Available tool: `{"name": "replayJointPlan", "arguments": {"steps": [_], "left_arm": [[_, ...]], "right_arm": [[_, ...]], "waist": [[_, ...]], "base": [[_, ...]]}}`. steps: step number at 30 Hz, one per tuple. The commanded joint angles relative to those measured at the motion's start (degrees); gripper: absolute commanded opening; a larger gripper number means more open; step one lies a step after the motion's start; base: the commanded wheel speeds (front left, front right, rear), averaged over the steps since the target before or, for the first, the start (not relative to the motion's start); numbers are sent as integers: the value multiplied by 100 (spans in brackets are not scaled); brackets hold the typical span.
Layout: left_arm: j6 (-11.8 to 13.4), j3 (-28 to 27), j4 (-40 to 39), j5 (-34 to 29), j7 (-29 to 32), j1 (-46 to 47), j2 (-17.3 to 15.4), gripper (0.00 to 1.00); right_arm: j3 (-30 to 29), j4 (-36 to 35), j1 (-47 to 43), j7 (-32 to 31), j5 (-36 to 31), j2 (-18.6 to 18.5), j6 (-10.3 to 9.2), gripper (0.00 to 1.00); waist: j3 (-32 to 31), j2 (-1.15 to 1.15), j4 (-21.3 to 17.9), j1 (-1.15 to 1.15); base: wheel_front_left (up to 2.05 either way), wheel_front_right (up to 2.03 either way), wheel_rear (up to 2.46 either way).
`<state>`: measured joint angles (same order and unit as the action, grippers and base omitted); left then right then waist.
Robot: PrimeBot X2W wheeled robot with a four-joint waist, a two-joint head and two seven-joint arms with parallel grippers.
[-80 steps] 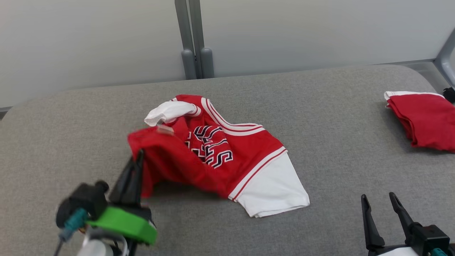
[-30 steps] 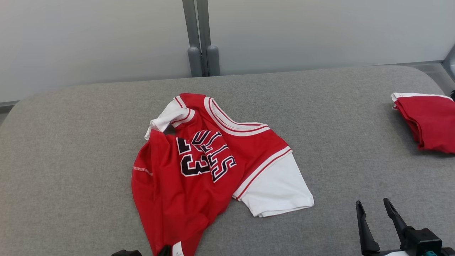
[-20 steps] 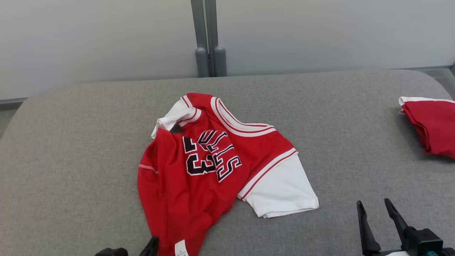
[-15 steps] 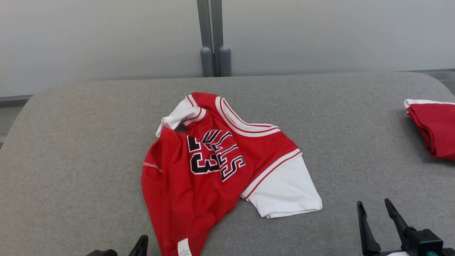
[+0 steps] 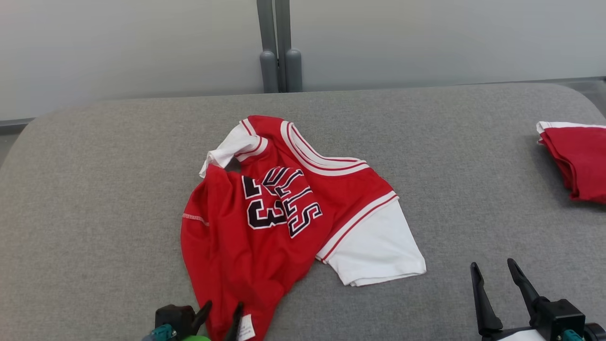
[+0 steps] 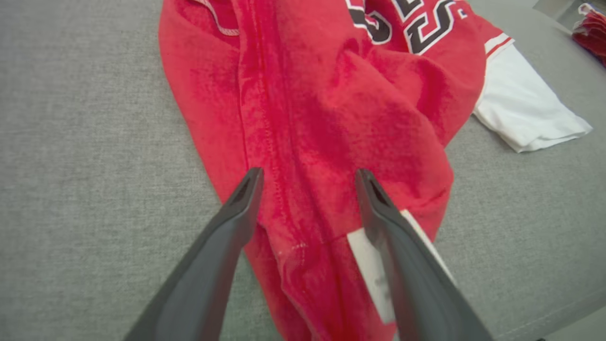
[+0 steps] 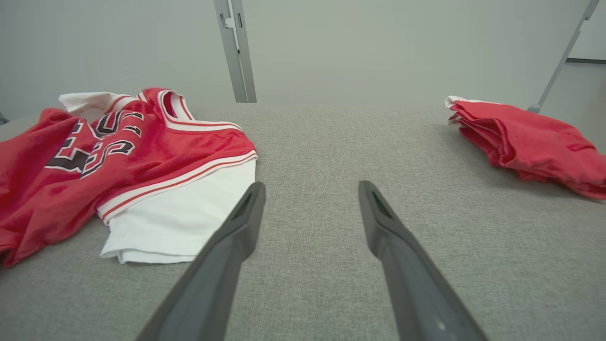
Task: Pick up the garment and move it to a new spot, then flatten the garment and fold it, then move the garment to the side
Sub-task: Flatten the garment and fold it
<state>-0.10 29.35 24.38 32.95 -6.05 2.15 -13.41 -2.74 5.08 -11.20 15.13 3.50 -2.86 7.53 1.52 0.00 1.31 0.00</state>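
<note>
A crumpled red jersey with white sleeves, white-and-red trim and black-and-white lettering (image 5: 265, 227) lies near the middle of a wide grey fabric-covered surface (image 5: 94, 189). Its neckline points toward 12 o'clock and its red body trails down to the 6 o'clock edge of the head view. One flat white sleeve (image 5: 378, 246) spreads out at the jersey's 4 o'clock, while the other white sleeve (image 5: 227, 149) is bunched at its 11 o'clock. The left gripper (image 5: 223, 308) sits at about 6 o'clock in the head view, at the garment's near hem. In the left wrist view the left gripper (image 6: 308, 174) has its two dark fingers spread wide to either side of a red seam ridge, pinching nothing. Whether their tips touch the cloth cannot be told. A small white label (image 6: 374, 265) sewn at the hem lies partly under the finger at that view's 4 o'clock. The right gripper (image 5: 492, 264) is at 5 o'clock in the head view, well apart from the jersey. Its fingers are also wide and empty over bare grey fabric, as the right wrist view (image 7: 311, 185) confirms. A second, folded red garment with a white edge (image 5: 575, 161) rests at the 3 o'clock edge of the surface. A grey upright post (image 5: 277, 47) stands at 12 o'clock against a pale wall.
</note>
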Motion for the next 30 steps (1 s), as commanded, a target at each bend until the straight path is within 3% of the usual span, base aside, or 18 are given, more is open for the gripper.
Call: {"name": "replayJointPlan", "arguments": {"steps": [1, 7, 11, 12, 19, 24, 26, 28, 30], "left_arm": [[-16, -16, 133, 45, -4, 99, 2, 100], [-30, -29, 544, 73, -174, 167, 66, 99], [-50, 14, 645, 71, -279, 174, 122, 74], [-58, 20, 646, 77, -300, 167, 137, 64], [61, 60, 565, 90, -411, -31, 195, 47], [120, 66, 436, 100, -453, -115, 184, 41], [127, 66, 379, 105, -450, -138, 159, 30], [141, 70, 312, 117, -424, -154, 128, 0], [154, 37, 220, 142, -421, -191, 96, 0]], "right_arm": [[-12, -4, 56, 0, 25, -10, -8, 100], [-65, -8, 17, 0, 60, -10, -8, 100], [-95, 2, 34, 0, 57, -10, -8, 100], [-95, 7, 53, 0, 53, -10, -8, 100], [-92, -15, 54, 0, 47, -10, -8, 100], [-97, -3, 1, 0, 42, -10, -8, 100], [-88, 7, 5, 0, 44, -10, -9, 100], [-78, 14, -1, 0, 45, -10, -9, 100], [-73, 23, -16, 0, 42, -10, -9, 100]], "waist": [[66, 0, -89, 0], [130, 0, -152, 0], [138, 0, -121, 0], [137, 0, -111, 0], [117, 0, -13, 0], [103, 0, 75, 0], [94, 0, 108, 0], [74, 0, 141, 0], [51, 0, 173, 0]], "base": [[0, 0, 0], [0, 0, 0], [0, 0, 0], [0, 0, 0], [0, 0, 0], [0, 0, 0], [0, 0, 0], [0, 0, 0], [0, 0, 0]]}}
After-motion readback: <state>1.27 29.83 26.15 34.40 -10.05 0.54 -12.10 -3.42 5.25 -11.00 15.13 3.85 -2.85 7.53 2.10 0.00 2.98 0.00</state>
